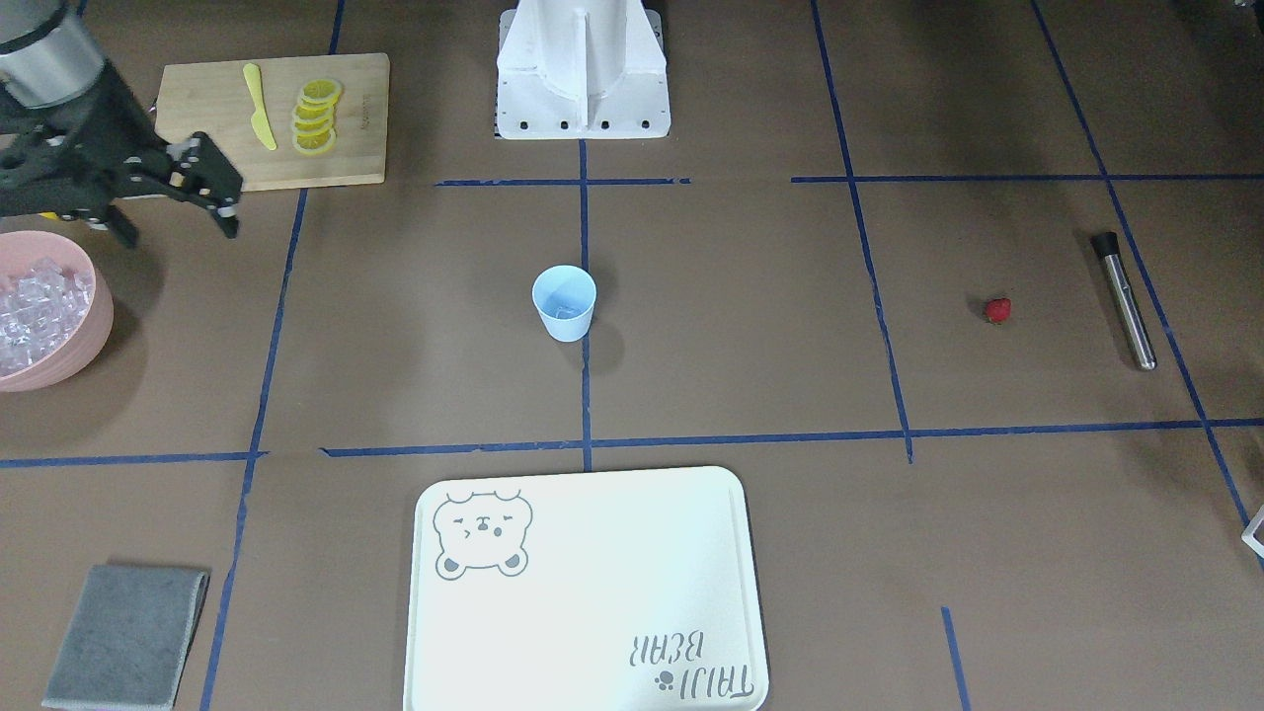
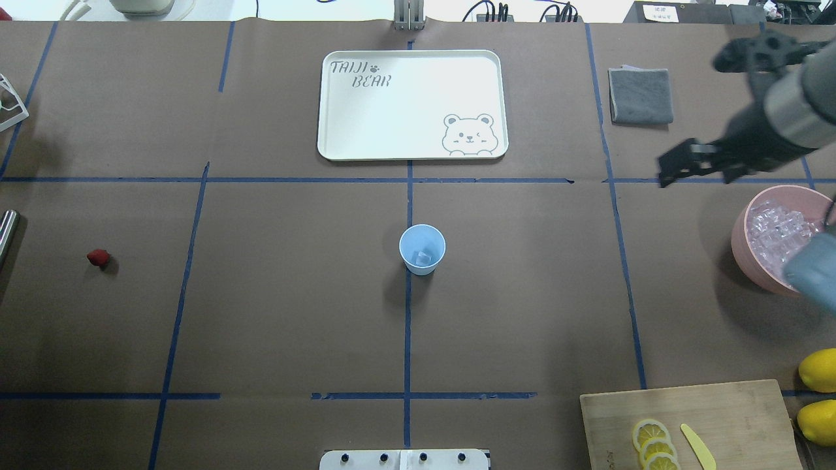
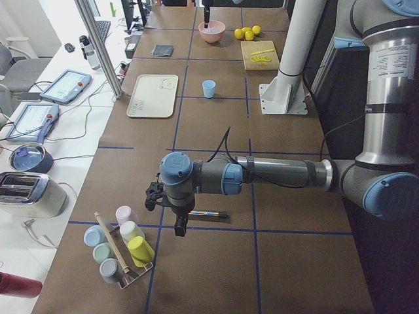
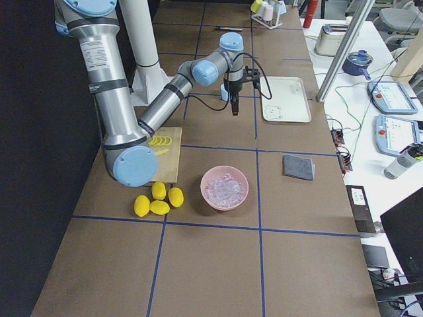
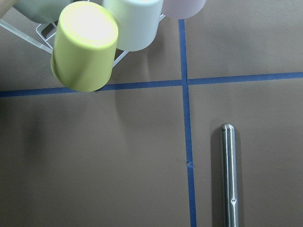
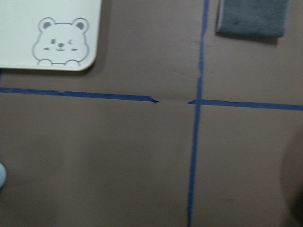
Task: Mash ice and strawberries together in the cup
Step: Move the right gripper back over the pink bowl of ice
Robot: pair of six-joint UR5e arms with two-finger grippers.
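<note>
Right fingers [image 1: 219, 193]: spread apart, empty, above the desk [image 2: 294, 294]. Left fingers [image 3: 179, 226]: spread apart, empty. In the overhead view, from the right fingers:
- 4 o'clock: pink bowl [image 2: 739, 243], filled with ice [image 2: 774, 228].
- 8 o'clock, well apart: cup [image 2: 410, 243], holding one ice cube.

The strawberry [image 2: 98, 257] lies on the desk, 9 o'clock of the cup.

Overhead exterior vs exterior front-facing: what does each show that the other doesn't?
Overhead only: two whole lemons at the right edge, beside the cutting board.

Front-facing only: the metal rod at full length with its black end. Overhead clips it to a sliver at the left edge.

Both: the cup with ice in it, the strawberry lying apart on the table, the pink bowl of ice cubes, the bear tray, the grey cloth, the lemon slices and yellow knife on the board, and the open right gripper.
</note>
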